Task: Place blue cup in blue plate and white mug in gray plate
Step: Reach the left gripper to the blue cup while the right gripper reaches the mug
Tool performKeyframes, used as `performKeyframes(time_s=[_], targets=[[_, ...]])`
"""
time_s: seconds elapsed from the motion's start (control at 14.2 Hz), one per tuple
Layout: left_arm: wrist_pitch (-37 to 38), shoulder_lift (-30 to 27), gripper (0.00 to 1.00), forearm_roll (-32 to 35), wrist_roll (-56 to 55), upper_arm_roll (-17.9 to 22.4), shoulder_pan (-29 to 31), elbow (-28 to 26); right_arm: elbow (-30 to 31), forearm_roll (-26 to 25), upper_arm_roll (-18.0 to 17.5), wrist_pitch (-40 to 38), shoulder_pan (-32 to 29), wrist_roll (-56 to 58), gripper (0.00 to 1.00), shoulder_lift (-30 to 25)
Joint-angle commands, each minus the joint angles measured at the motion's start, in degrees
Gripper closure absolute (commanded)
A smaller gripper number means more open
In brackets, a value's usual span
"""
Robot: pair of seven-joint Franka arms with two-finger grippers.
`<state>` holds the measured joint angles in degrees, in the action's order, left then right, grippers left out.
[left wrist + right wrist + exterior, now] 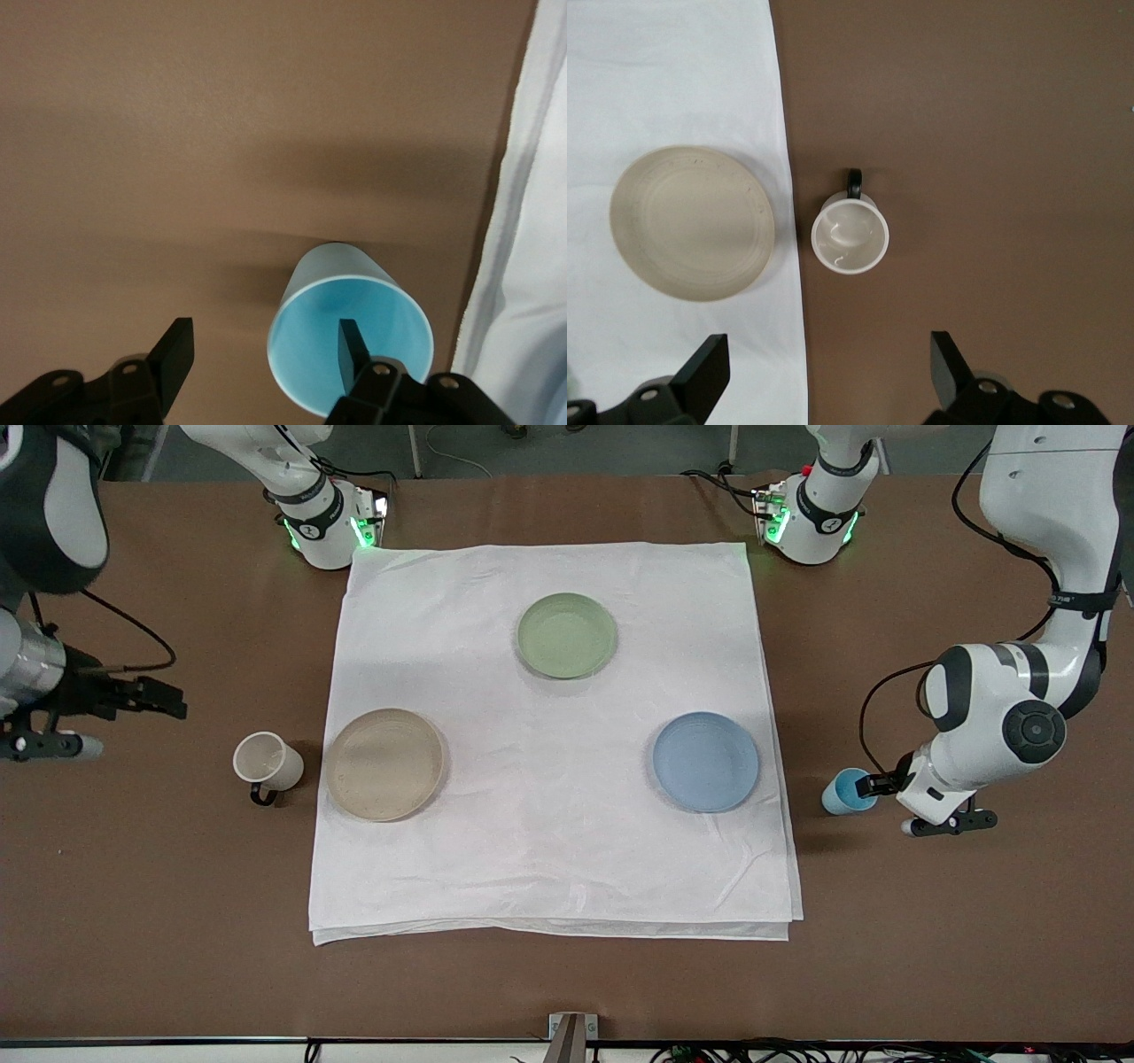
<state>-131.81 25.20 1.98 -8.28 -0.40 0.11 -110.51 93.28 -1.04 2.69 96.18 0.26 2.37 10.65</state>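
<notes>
left end effector (264,352) astride blue cup (350,341) rim

Left hand (266,354) sits low at its table end, fingers spread; right hand (824,372) hovers high, fingers wide apart.

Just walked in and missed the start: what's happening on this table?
The left gripper, open, has one finger inside the small light-blue cup, which stands on the bare table beside the round blue plate. The right gripper, open, hovers above the cream mug with a black handle, beside the beige-gray plate.
</notes>
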Motion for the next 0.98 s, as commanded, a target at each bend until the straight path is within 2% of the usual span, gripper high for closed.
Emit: performKeyframes(time_s=[0.0,0.21,0.35,0.49,0.77,0.84,0.91], targets=[[-2.57,1.51,0.42,1.1,-1.39,-0.39,0.15,-0.94,3.73,0.68,-0.49,6.97,-1.83,-2.26,0.0,4.11],[-3.1,1.7,0.82,1.1,-1.39,-0.48,0.06,-1.03,13.65,3.68,-0.49,17.95,-1.66,-7.37,0.0,5.17],[-1.88,-0.13,0.98,1.1,-1.56,-1.09,-0.2,-1.03,21.12,3.68,-0.5,30.23,-1.4,-7.29,0.0,5.78],[2.33,-2.95,1.0,1.1,-4.36,-4.86,-0.2,-0.59,23.18,3.68,-0.58,37.57,-1.75,-7.02,0.0,9.2],[7.09,-6.3,1.0,1.1,-17.7,-13.82,-0.29,-0.41,23.0,3.76,-0.76,40.76,-1.22,-7.11,0.04,14.22],[7.09,-6.3,1.0,1.1,-21.3,-15.93,-0.29,-0.41,23.09,3.76,-0.76,40.67,-1.14,-7.02,0.11,14.31],[7.09,-6.04,1.0,1.19,-24.73,-17.86,-0.64,-0.41,23.09,3.76,-0.76,40.5,-1.13,-7.02,0.25,14.31]])
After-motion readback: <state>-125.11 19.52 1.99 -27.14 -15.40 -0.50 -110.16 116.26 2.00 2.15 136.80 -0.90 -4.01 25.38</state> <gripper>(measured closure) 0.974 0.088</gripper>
